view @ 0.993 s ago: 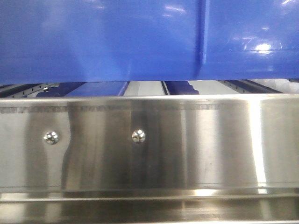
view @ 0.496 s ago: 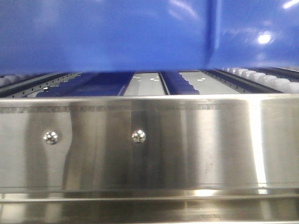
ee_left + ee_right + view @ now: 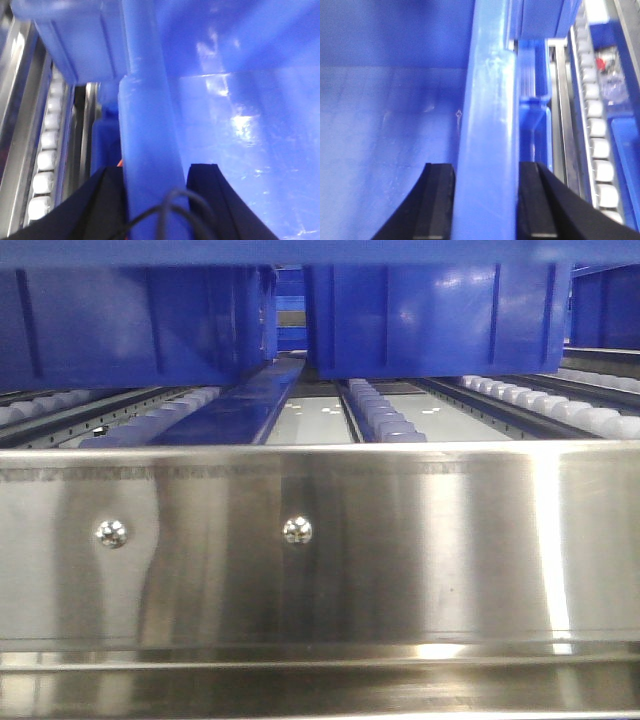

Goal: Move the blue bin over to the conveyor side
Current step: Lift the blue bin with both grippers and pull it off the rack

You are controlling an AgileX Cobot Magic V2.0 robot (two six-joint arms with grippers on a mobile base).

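My left gripper [image 3: 155,175] and right gripper [image 3: 487,175] pinch the thick rim of the glossy blue bin [image 3: 390,130]; bin risen to 12 o'clock above shiny steel rack [image 3: 320,540].

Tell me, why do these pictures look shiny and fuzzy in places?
Front view: the steel rack panel carries a bright vertical glare streak at right. Left wrist view: the blue bin looks soft and blurred, with white glare inside. Right wrist view: sharper, though the white rollers look washed out.
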